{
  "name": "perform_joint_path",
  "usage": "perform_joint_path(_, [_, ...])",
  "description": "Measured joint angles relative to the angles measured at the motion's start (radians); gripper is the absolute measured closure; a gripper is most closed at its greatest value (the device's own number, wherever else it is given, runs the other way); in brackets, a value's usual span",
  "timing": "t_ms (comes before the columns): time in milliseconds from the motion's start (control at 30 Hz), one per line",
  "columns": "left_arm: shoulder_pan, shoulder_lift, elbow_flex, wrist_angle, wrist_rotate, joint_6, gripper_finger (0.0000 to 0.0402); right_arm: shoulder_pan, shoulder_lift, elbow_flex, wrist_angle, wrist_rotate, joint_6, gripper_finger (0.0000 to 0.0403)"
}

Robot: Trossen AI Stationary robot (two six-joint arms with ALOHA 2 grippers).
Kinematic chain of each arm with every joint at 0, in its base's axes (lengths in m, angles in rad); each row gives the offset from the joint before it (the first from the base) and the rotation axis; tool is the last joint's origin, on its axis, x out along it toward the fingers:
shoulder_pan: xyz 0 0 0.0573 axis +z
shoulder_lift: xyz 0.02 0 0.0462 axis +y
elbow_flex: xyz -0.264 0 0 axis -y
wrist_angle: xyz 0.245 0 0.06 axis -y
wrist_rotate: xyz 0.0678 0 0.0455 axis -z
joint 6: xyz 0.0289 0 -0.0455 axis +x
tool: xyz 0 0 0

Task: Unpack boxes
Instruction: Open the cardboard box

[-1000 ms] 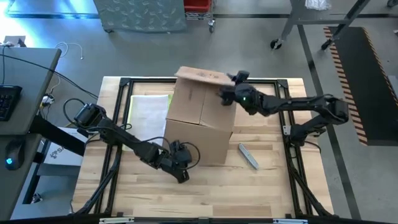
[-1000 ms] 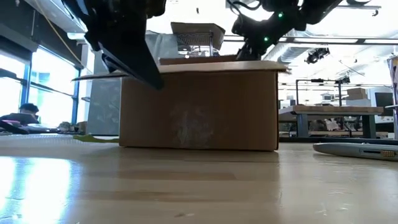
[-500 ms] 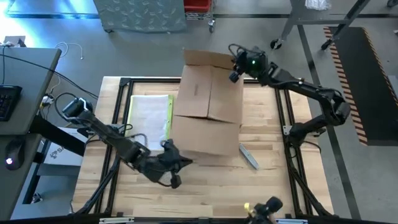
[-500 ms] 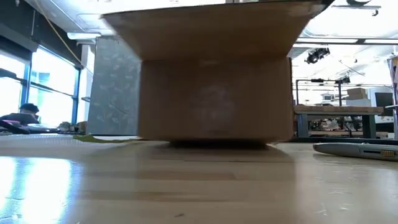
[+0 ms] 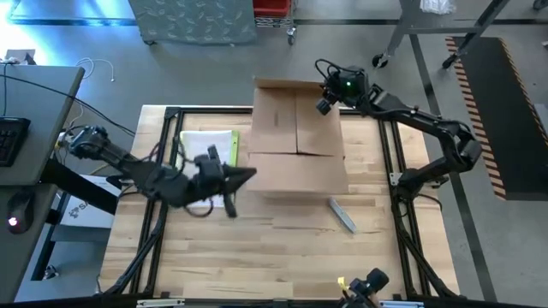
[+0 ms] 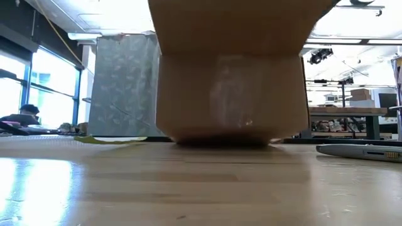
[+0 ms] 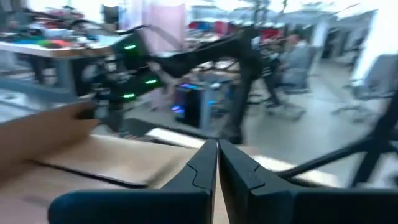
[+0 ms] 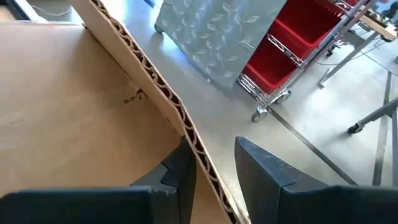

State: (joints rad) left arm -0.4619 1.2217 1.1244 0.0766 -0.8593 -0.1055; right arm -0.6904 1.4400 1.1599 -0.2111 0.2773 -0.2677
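The right gripper [image 5: 324, 101] pinches the far edge of the cardboard box [image 5: 295, 141], one finger [image 8: 177, 171] on each side of the corrugated wall, evidently to tip the box and empty it. The box sits at table centre, seemingly tilted. The left gripper [image 5: 244, 175], fingers pressed together, hovers just left of the box. A clear sleeve [image 5: 205, 150] lies farther left.

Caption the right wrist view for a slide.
Right gripper straddles the corrugated edge of the cardboard box flap, a red wire cart on the floor beyond.
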Motion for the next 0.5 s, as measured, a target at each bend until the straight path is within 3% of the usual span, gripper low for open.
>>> perform_joint_path(267, [0.25, 0.085, -0.001, -0.213, 0.396, -0.176, 0.0401, 0.061, -0.014, 0.0, -0.009, 0.002, -0.001, 0.0313])
perform_joint_path(367, [0.291, 0.155, -0.001, -0.271, 0.398, -0.184, 0.0401, 0.074, -0.022, -0.001, -0.01, 0.0, -0.001, 0.0313])
perform_joint_path(500, [0.329, 0.231, -0.001, -0.385, 0.314, -0.251, 0.0401, 0.077, -0.042, -0.002, -0.021, 0.0, 0.002, 0.0311])
